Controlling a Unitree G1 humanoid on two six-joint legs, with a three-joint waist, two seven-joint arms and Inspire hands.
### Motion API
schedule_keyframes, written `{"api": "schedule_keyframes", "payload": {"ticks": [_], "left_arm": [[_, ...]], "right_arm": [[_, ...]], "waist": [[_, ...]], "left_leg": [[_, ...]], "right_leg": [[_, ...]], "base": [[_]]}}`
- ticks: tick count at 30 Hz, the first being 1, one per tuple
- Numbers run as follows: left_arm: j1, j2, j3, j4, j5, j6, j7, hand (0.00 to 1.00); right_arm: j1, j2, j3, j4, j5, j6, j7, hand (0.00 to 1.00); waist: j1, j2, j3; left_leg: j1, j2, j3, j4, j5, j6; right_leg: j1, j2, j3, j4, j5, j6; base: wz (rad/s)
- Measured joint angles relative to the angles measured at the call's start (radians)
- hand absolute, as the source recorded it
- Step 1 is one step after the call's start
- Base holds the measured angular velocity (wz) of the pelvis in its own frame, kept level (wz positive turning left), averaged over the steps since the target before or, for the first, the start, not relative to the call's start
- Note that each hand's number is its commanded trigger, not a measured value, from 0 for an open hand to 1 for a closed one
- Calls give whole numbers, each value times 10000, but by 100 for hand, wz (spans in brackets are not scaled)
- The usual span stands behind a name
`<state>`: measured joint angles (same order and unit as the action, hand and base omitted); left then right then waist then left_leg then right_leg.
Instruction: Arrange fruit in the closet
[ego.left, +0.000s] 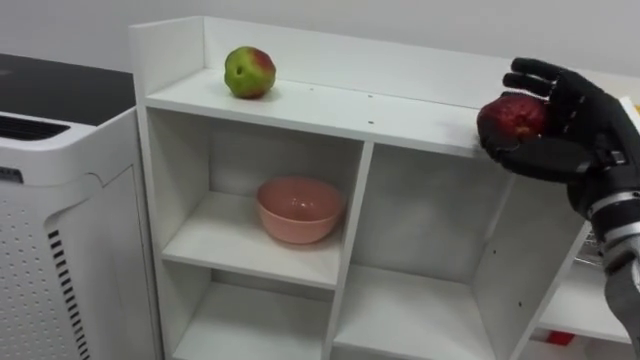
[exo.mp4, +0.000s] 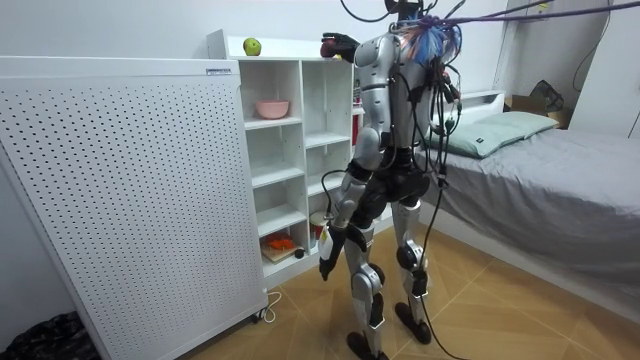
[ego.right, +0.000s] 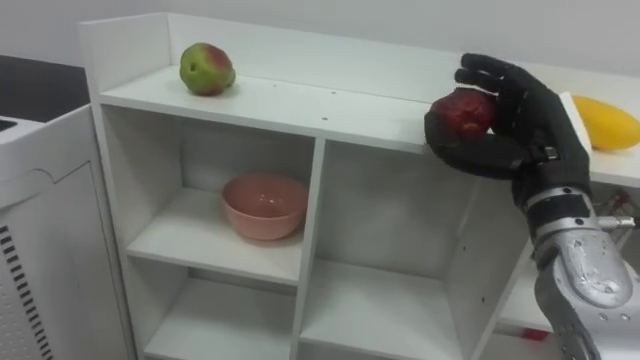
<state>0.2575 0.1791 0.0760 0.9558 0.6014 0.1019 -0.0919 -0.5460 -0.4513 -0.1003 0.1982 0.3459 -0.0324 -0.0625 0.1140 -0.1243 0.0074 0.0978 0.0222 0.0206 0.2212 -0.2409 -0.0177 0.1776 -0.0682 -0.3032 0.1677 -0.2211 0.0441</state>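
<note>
My right hand (ego.left: 563, 128) (ego.right: 510, 125) is raised at the top of the white closet (ego.left: 330, 108), fingers closing round a dark red apple (ego.left: 511, 117) (ego.right: 462, 110) near the top shelf's front edge. A green-red apple (ego.left: 249, 72) (ego.right: 206, 68) (exo.mp4: 252, 46) rests on the same top shelf, far to the left. A yellow mango (ego.right: 604, 122) lies on the top right of my hand. In the room view I stand facing the closet (exo.mp4: 290, 150) with my left hand (exo.mp4: 326, 261) hanging low by my thigh.
A pink bowl (ego.left: 299, 208) sits in the upper left compartment. A white perforated unit (ego.left: 60, 240) stands close on the left. More small items lie on the lowest shelf (exo.mp4: 283, 245). A bed (exo.mp4: 540, 170) stands at the room view's right.
</note>
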Motion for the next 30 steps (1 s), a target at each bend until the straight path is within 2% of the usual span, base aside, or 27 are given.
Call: {"api": "schedule_keyframes", "payload": {"ticks": [8, 17, 21, 24, 30], "left_arm": [[11, 1, -3, 1, 0, -7, 0, 0], [9, 2, -11, 4, -8, 1, 0, 0], [-92, 2, -28, 125, -25, -6, 6, 0], [-159, 33, -200, 303, -18, -2, 30, 0], [-296, 27, -447, 458, -84, -14, 151, 0]], "right_arm": [[-227, -84, -2, 254, 12, -222, -2, 100], [-234, -83, 2, 209, 337, -243, -19, 100], [-234, -38, 28, -13, 199, -244, -109, 100], [-224, -31, 392, -485, 120, -222, -127, 100], [78, 88, 1482, -2236, -14, -213, -58, 100]], "waist": [[5, -3, -1], [32, -28, -17], [34, 12, 11], [-31, 76, 37], [38, 375, -20]], "left_leg": [[11, 1, -3, 5, 0, 0], [7, 1, 18, 5, 0, 0], [-41, 1, 34, 6, 0, 0], [-142, 1, 60, 35, 0, -1], [-119, -2, 45, 11, 0, -1]], "right_leg": [[10, 0, 1, 0, 0, 0], [3, 1, 22, 5, 0, 0], [2, 0, 45, 19, 0, 0], [-64, 0, 42, 7, 0, 0], [-149, 6, 275, 6, 0, -1]], "base": [[0], [0], [0], [0], [-2]]}}
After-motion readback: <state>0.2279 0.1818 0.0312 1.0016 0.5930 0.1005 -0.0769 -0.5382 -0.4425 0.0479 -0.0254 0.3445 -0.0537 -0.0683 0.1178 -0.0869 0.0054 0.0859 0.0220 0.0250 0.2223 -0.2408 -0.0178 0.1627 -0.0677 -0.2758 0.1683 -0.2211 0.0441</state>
